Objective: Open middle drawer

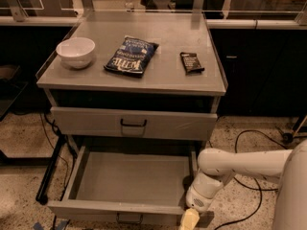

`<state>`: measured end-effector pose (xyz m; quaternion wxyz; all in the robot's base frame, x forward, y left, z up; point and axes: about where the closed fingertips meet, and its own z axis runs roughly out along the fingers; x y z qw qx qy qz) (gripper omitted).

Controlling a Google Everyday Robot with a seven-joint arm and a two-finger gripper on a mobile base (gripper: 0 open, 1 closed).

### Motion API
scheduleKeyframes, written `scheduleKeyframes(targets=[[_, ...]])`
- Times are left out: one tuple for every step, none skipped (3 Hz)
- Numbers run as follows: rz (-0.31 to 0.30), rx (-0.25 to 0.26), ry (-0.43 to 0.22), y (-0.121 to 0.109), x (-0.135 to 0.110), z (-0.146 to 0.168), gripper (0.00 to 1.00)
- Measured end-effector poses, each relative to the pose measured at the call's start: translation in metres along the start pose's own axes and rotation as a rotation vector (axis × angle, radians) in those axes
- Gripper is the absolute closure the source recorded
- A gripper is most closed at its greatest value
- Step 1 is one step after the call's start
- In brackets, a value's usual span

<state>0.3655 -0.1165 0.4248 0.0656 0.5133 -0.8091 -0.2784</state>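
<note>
the middle drawer (96, 209) stands pulled far out from the grey cabinet (169, 35), its bare tray open to view and its front edge near the bottom of the frame. the gripper (189, 219) sits low at the drawer's front right corner, just beside the front panel; whether it is spread or closed i cannot tell. the white arm (240, 162) reaches in from the right over speckled floor (19, 138). above, the upper drawer (163, 124) is closed. on the cabinet top lie a white bowl (76, 51), a dark chip bag (132, 55) and a small dark packet (192, 62). a black cable (242, 140) loops on the floor to the right.
</note>
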Motion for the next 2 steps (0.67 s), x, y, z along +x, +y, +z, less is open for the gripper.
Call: scheduleKeyframes(targets=[[-0.011, -0.045, 0.015, 0.0361, 0.0121, -0.0035, 0.0], [-0.013, -0.053, 0.022, 0.0434, 0.0156, -0.0035, 0.0]])
